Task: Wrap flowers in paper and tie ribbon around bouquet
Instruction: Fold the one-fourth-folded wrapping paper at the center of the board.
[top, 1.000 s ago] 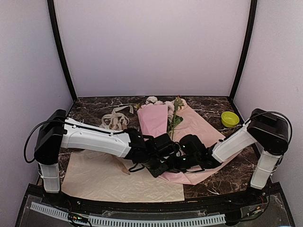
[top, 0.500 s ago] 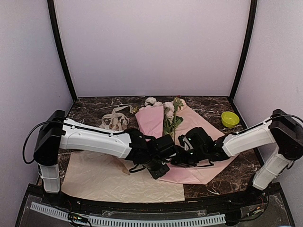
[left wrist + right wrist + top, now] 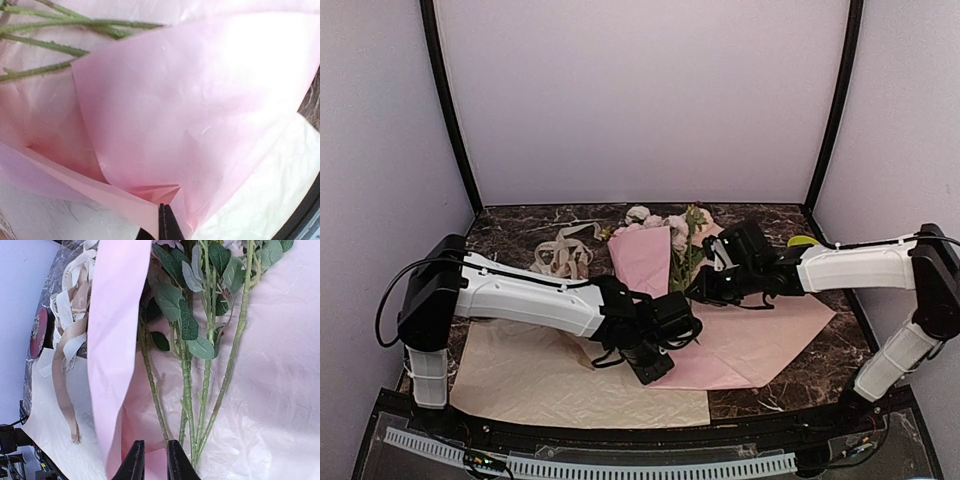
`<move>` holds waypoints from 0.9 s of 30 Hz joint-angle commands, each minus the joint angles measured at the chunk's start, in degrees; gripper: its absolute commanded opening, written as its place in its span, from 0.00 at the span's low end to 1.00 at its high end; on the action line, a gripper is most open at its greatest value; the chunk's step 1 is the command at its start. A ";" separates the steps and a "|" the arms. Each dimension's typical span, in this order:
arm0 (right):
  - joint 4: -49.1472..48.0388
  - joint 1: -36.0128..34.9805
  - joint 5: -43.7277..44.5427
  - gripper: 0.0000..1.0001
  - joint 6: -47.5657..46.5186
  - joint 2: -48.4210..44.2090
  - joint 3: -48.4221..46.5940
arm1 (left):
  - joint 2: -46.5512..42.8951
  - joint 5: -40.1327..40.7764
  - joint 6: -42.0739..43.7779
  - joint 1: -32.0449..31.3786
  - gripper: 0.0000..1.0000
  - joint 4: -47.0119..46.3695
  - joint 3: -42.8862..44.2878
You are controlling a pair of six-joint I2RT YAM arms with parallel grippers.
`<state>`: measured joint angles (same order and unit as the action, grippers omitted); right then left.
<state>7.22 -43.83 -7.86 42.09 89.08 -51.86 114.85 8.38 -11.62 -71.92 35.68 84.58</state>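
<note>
The pink paper (image 3: 760, 335) lies spread on the table, and its left flap (image 3: 645, 258) stands folded up beside the flowers (image 3: 688, 232). Together they make a loose, open-sided bouquet. My left gripper (image 3: 658, 362) is shut on the paper's folded near corner (image 3: 150, 197); in the left wrist view the jaws (image 3: 164, 222) pinch its edge. My right gripper (image 3: 700, 290) hovers over the green stems (image 3: 187, 390), its jaws (image 3: 154, 460) slightly open with only paper showing between them. The tan ribbon (image 3: 62, 385) lies left of the flap.
A cream-white ribbon tangle (image 3: 565, 250) sits at the back left. A pale cream sheet (image 3: 550, 375) lies under the left arm, reaching the near edge. A yellow bowl (image 3: 804, 241) peeks out behind the right forearm. Purple walls enclose the marble table (image 3: 510, 230).
My right gripper has left the spot beside the left gripper, moved back and right along the stems, and its jaws have parted. The left gripper has stayed put, holding the paper.
</note>
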 commanded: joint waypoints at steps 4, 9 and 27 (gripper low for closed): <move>-2.15 0.21 -1.67 0.20 2.96 -9.64 10.86 | -0.07 -2.82 -2.29 0.16 0.00 3.90 -1.89; 1.44 0.13 -3.61 0.28 2.74 -12.07 15.80 | -1.69 -3.56 -3.08 1.07 0.00 2.55 -3.12; 15.79 10.90 6.26 0.43 -2.17 -19.76 22.96 | -2.96 1.38 -2.08 1.28 0.00 6.80 -2.11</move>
<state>26.52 -34.98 -0.19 41.47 65.45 -32.42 115.35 6.98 -14.17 -70.87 37.95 81.54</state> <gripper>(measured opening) 0.446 0.005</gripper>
